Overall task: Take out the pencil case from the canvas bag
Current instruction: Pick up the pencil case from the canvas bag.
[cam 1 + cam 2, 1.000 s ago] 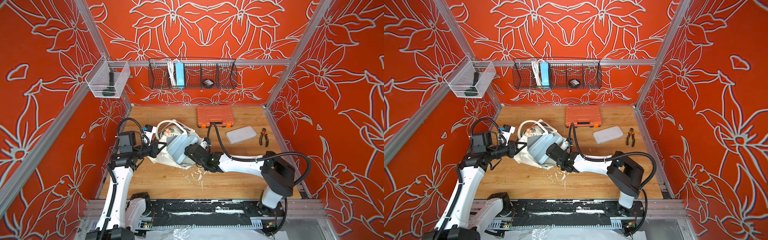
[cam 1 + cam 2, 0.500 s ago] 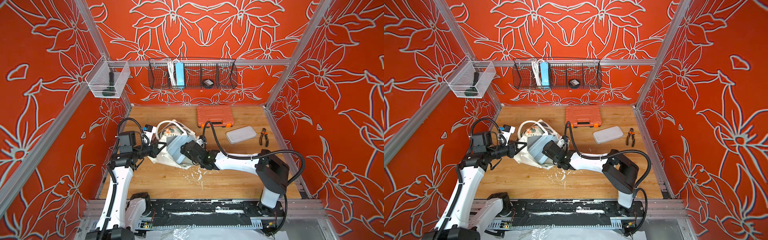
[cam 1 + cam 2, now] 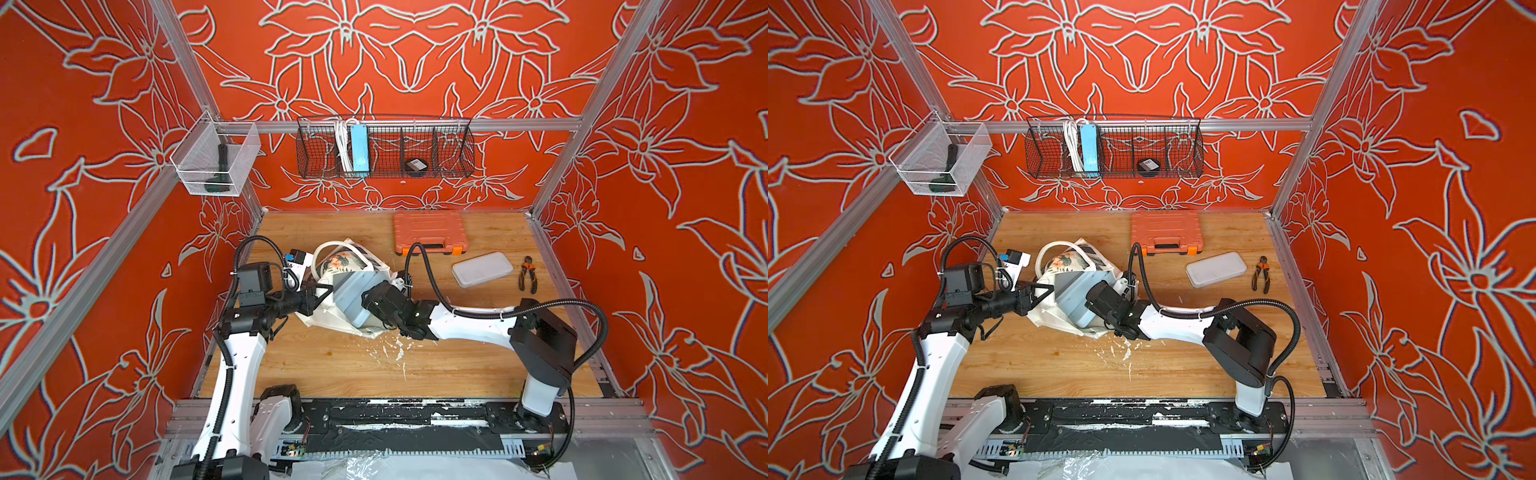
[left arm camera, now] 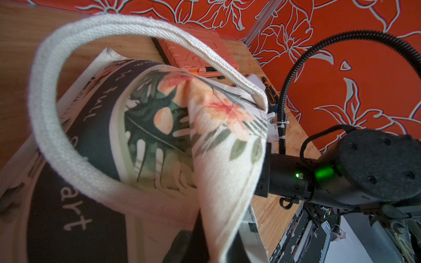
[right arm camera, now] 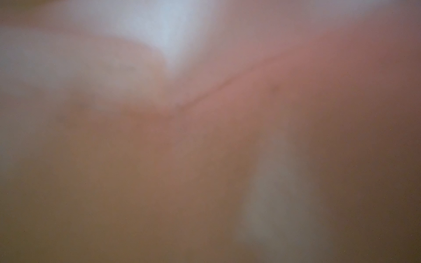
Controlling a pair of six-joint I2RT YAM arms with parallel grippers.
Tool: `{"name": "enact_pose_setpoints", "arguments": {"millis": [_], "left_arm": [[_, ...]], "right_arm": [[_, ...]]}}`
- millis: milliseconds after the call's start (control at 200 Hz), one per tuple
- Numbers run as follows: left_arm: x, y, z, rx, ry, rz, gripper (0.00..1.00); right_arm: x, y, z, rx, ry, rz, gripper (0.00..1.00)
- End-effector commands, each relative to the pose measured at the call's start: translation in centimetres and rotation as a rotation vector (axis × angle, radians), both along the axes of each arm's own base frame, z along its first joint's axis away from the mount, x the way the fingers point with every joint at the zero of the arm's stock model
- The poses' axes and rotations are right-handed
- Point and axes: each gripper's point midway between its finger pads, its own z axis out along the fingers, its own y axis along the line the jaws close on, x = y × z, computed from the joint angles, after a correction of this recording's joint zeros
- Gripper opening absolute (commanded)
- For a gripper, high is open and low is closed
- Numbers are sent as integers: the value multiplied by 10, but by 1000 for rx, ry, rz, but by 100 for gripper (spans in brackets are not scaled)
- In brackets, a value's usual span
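Top views both show the canvas bag (image 3: 338, 262) lying crumpled on the wooden table (image 3: 332, 365), left of centre, its flower print facing up and one looped handle (image 3: 332, 246) arched toward the back wall. A pale blue pencil case (image 3: 353, 296) juts from the bag's mouth, partly wrapped in the cloth. The left gripper (image 3: 321, 292) is pinched closed on the bag's rim at the robot's left side; its wrist view shows printed cloth draped close over it. The right gripper (image 3: 376, 302) presses against the pencil case, but its fingers are hidden and its wrist view is a blur, so whether they grip cannot be told. Beyond lie an orange tool case (image 3: 430, 232), a flat grey-white box (image 3: 482, 269) and pliers (image 3: 528, 275).
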Motion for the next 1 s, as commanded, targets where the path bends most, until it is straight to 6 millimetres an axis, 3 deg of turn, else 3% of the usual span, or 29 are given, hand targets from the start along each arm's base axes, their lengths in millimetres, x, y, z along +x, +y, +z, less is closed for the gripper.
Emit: {"name": "enact_pose_setpoints", "arguments": {"millis": [0,245,515,996], "left_arm": [[-6,-8,14,-30,-50,-54,0],[-6,-8,15,-28,-56,-52,0],[-7,-8,17,-27,-60,-48,0],[-3,-4,14,-9,-57,-24,0]], "right_arm": [[-2,0,-15,-8,21,11,56],[-3,-1,-17,-1,22,10,40],[-4,-1,-19,11,19,19,34],[-4,7,8,72,-94,92,29]]}}
